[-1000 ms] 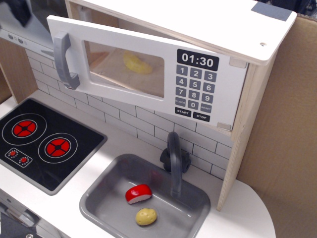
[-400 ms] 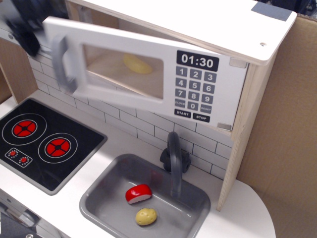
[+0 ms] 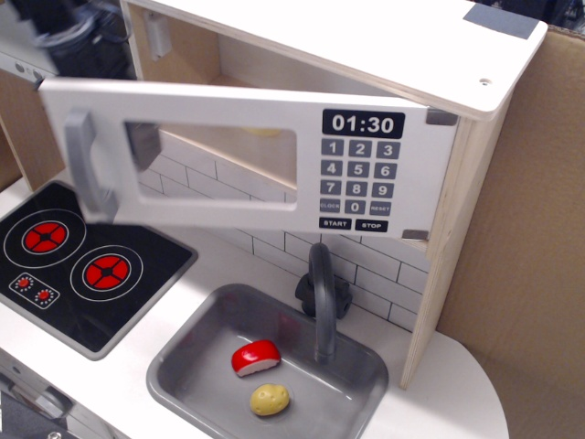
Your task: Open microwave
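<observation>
The pale-wood microwave stands at the top of the toy kitchen. Its white door with a clear window hangs partly open, hinged at the right, with its left edge swung out from the cabinet. The grey curved handle is on the door's left end, the black clock panel and grey keypad on its right. A yellow item inside barely shows just below the window's top edge. My gripper is a dark blur at the top left, behind the door's left edge. Its fingers are not clear.
A black hob with two red burners lies at the lower left. A grey sink with a dark faucet holds a red piece and a yellow potato. A cardboard wall stands at the right.
The door has swung further out from the cabinet, its handle end moving left and down. The dark gripper has moved right and down, behind the door's left part.
</observation>
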### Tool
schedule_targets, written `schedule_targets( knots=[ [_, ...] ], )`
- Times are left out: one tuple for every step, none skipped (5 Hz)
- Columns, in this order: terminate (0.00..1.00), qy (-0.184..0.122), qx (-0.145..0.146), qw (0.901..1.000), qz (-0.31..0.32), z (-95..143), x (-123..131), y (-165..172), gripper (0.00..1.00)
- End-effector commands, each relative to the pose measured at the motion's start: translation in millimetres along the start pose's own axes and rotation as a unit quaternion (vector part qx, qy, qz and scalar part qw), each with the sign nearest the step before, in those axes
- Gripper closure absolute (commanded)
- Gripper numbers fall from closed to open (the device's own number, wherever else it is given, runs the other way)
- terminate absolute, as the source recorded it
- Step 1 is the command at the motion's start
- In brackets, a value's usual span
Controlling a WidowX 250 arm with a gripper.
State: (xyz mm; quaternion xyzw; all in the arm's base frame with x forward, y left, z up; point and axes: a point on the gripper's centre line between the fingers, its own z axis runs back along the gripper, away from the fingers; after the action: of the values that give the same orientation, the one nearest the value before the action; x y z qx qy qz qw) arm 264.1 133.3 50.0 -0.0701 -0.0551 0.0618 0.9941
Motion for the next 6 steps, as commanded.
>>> schedule_targets(
  knots=[
    [0.0, 0.023, 0.006, 0.9973, -0.069, 32.0, -70.4, -13.8, 0.0],
    [0.0, 0.044, 0.005, 0.9964, -0.072, 27.5, -90.7, -41.2, 0.0],
    [0.0, 0.073, 0.004, 0.9951, -0.066, 15.9, -93.6, -79.2, 0.0],
    [0.0, 0.068, 0.003, 0.9959, -0.06, 8.8, -91.2, -110.1, 0.0],
    [0.0, 0.037, -0.002, 0.9984, -0.043, 18.2, -72.5, -98.3, 0.0],
    [0.0, 0.003, 0.004, 1.0, -0.006, 31.8, -47.9, -74.0, 0.0]
  ],
)
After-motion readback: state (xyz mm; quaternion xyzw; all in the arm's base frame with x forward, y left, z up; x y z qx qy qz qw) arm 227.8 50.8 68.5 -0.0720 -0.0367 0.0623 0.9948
